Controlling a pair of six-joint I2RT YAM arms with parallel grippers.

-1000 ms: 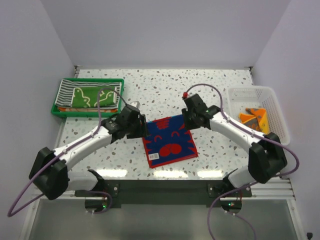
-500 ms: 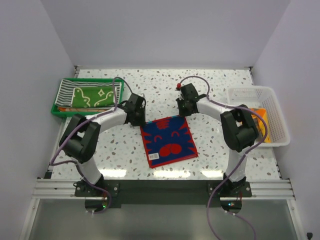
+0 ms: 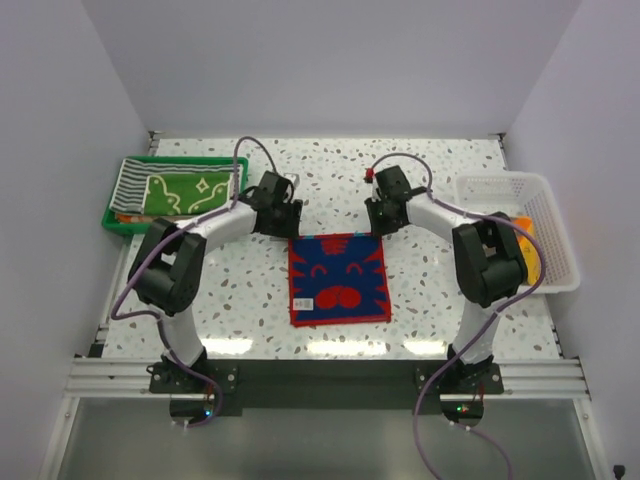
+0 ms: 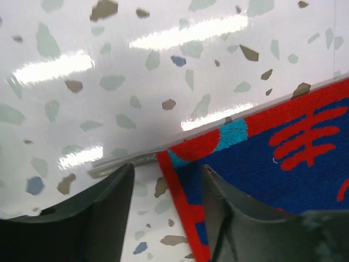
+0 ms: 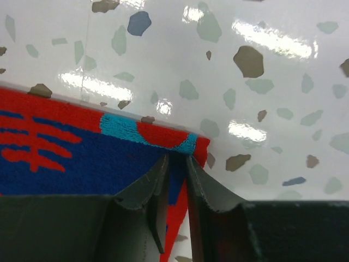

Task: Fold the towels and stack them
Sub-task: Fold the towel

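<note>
A blue towel with a red cartoon face (image 3: 338, 280) lies flat and square in the middle of the table. My left gripper (image 3: 290, 221) is at its far left corner. In the left wrist view that gripper (image 4: 163, 183) is open, and the towel's red edge (image 4: 188, 218) lies on the table between the fingers. My right gripper (image 3: 379, 224) is at the far right corner. In the right wrist view that gripper (image 5: 177, 164) is shut on the towel corner (image 5: 158, 136), with cloth pinched between narrow jaws.
A green tray (image 3: 112, 222) at the far left holds a striped towel (image 3: 133, 177) and a green towel with white drawings (image 3: 185, 190). A white mesh basket (image 3: 555, 215) at the right holds an orange towel (image 3: 527, 240), partly hidden by the right arm.
Both grippers moved away from the arm bases with the towel's far corners. The towel went from tilted to square and flat. The left jaws have opened off their corner.
</note>
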